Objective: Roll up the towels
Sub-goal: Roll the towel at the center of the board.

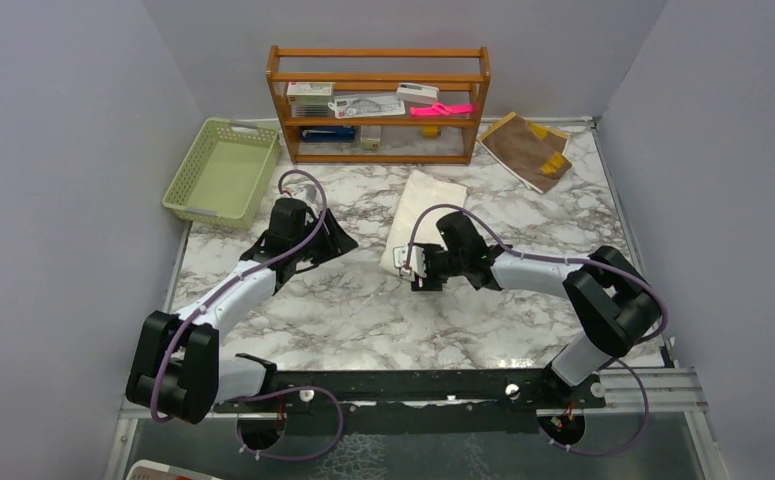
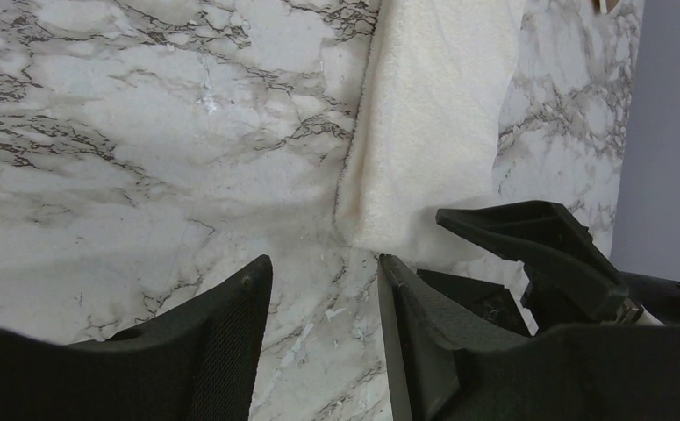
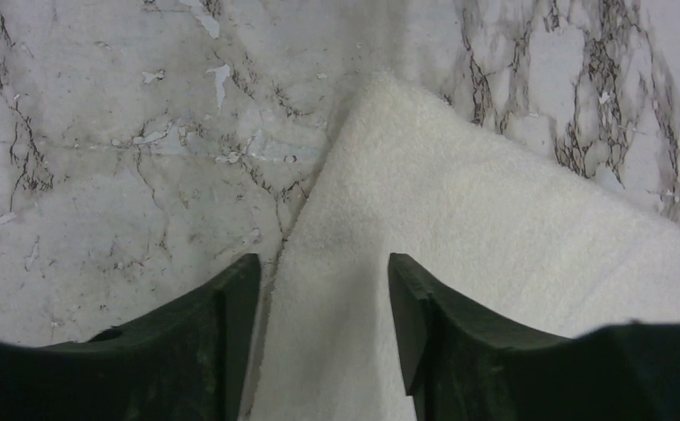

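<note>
The cream-white towel [image 1: 425, 212] lies flat in the middle of the marble table, its long side running away from the arms. My right gripper [image 1: 410, 266] is low over its near corner. In the right wrist view it is open [image 3: 321, 259], one finger over bare marble, the other over the towel [image 3: 494, 228], with the towel's edge between them. My left gripper [image 1: 339, 240] is just left of that corner, open [image 2: 323, 260] over bare marble, the towel [image 2: 433, 114] a little ahead. The brown towel with yellow patches [image 1: 526, 148] lies at the back right.
A wooden shelf [image 1: 378, 100] with small items stands at the back centre. A pale green basket [image 1: 221, 172] sits at the back left. Grey walls close in the table on three sides. The right gripper's black body [image 2: 529, 246] shows close beside my left fingers.
</note>
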`<state>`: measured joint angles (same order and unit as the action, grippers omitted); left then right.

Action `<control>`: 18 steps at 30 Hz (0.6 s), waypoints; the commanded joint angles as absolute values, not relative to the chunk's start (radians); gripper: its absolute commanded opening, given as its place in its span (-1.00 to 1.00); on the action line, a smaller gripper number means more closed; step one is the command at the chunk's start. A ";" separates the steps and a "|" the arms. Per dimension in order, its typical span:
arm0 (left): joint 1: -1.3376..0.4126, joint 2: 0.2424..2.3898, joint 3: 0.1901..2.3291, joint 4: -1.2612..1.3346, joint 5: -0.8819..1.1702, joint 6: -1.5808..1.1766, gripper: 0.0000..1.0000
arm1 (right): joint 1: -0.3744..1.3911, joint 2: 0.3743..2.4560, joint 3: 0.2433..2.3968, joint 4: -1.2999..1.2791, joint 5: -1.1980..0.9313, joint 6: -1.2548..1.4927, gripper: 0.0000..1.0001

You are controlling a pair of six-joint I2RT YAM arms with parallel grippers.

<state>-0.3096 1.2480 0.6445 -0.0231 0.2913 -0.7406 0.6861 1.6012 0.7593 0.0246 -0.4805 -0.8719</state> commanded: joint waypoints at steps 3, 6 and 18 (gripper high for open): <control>-0.290 1.268 0.652 -0.014 0.340 -0.710 0.01 | 0.698 1.670 0.826 -0.062 -0.455 -0.904 -0.15; -0.283 1.276 0.655 -0.016 0.344 -0.703 0.01 | 0.698 1.681 0.822 -0.072 -0.443 -0.903 -0.19; -0.228 1.325 0.753 -0.110 0.380 -0.606 0.01 | 0.698 1.752 0.895 -0.208 -0.386 -0.833 -0.72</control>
